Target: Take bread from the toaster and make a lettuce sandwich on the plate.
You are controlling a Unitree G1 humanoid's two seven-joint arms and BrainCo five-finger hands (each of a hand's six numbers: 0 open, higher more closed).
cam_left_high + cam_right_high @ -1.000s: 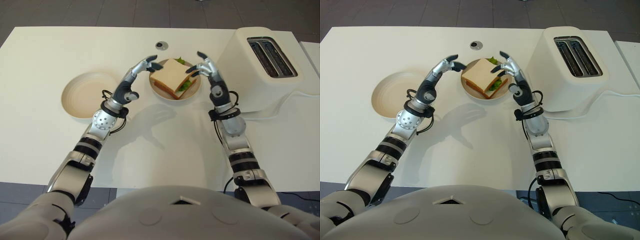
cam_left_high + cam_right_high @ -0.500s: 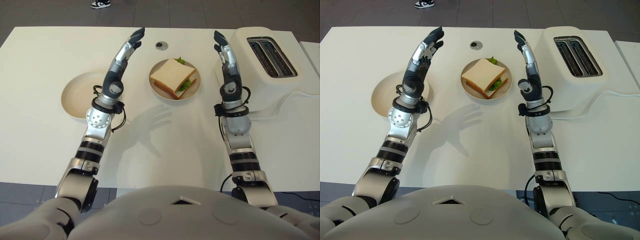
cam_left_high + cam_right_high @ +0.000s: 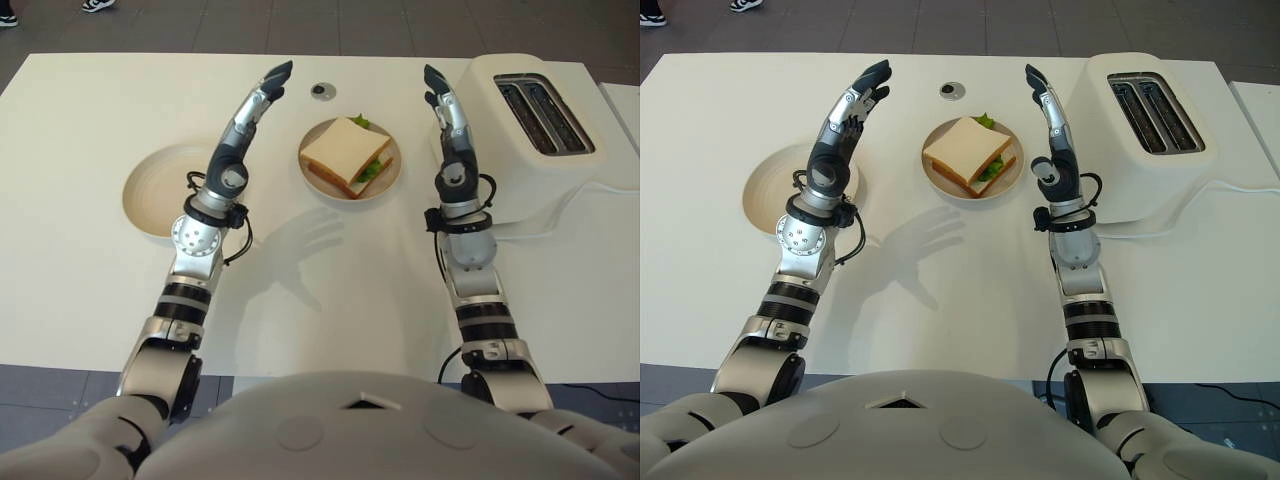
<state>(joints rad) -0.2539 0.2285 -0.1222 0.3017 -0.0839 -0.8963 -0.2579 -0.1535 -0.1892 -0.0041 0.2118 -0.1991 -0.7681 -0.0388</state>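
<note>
Left hand [image 3: 243, 118] and right hand [image 3: 451, 112] just backed off the sandwich [image 3: 345, 153] sitting between them on its plate [image 3: 393, 170], fingers spread and empty, so it looks finished.

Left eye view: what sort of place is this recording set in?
Probably a lab or demo space rather than a home kitchen: a plain white table on grey floor tiles, set with a toaster and a sandwich on a plate.

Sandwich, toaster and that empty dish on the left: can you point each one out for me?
Sandwich [image 3: 343, 150]: left eye view, on the top bread slice.
Toaster [image 3: 1140, 175]: right eye view, on its white front wall.
Empty dish [image 3: 150, 192]: left eye view, on its bare inner surface.
</note>
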